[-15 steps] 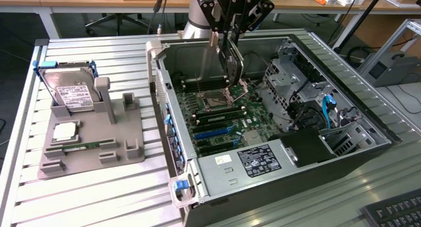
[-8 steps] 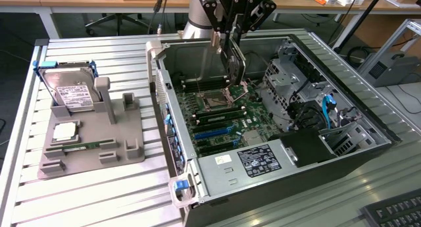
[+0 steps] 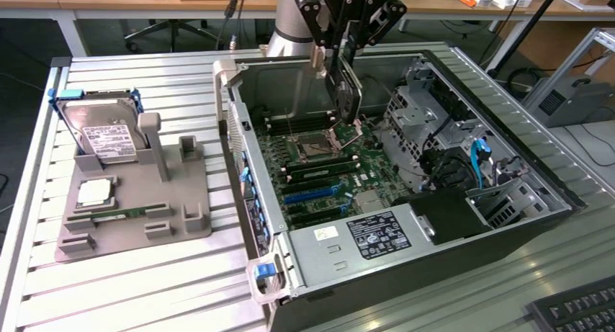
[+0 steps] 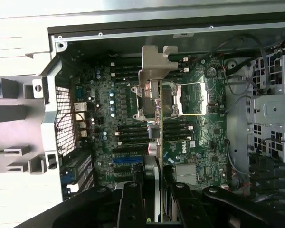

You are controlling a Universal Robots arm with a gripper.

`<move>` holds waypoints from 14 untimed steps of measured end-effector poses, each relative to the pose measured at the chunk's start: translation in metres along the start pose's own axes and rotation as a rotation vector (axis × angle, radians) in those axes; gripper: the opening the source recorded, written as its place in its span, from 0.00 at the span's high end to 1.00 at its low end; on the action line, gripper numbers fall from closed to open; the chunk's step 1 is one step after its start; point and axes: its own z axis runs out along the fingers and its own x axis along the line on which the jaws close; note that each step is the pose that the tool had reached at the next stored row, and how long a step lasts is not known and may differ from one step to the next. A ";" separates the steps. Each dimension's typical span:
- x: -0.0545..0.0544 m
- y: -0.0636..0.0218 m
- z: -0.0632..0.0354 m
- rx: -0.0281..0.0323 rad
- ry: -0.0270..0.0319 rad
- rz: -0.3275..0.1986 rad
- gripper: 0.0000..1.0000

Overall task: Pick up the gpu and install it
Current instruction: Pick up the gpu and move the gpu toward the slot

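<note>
- The gripper [image 4: 157, 192], closest to the wrist camera, is clamped on the gpu [image 3: 346, 94].
- The gpu hangs edge-on, upper centre of the exterior view, above the motherboard [image 3: 317, 173] in the open computer case [image 3: 433, 274].
- Power supply label [image 3: 382, 235]: writing unreadable.

Slatted bench [image 3: 135, 289] carrying a grey fixture [image 3: 178, 175] with propped hard drive [image 3: 104, 137], silver processor [image 3: 93, 193] and green memory stick [image 3: 117, 215] (lying flat); open computer case [image 3: 461, 274] beside it; keyboard [image 3: 577, 310] at the exterior view's right.
</note>
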 end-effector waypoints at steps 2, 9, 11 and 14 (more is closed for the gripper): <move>-0.001 0.0001 0.0001 0.0000 0.0000 0.000 0.73; -0.004 0.0003 0.0009 0.0002 0.0000 0.000 0.73; -0.006 0.0005 0.0019 0.0018 -0.0001 0.000 0.73; -0.010 0.0008 0.0034 0.0029 -0.0002 0.000 0.73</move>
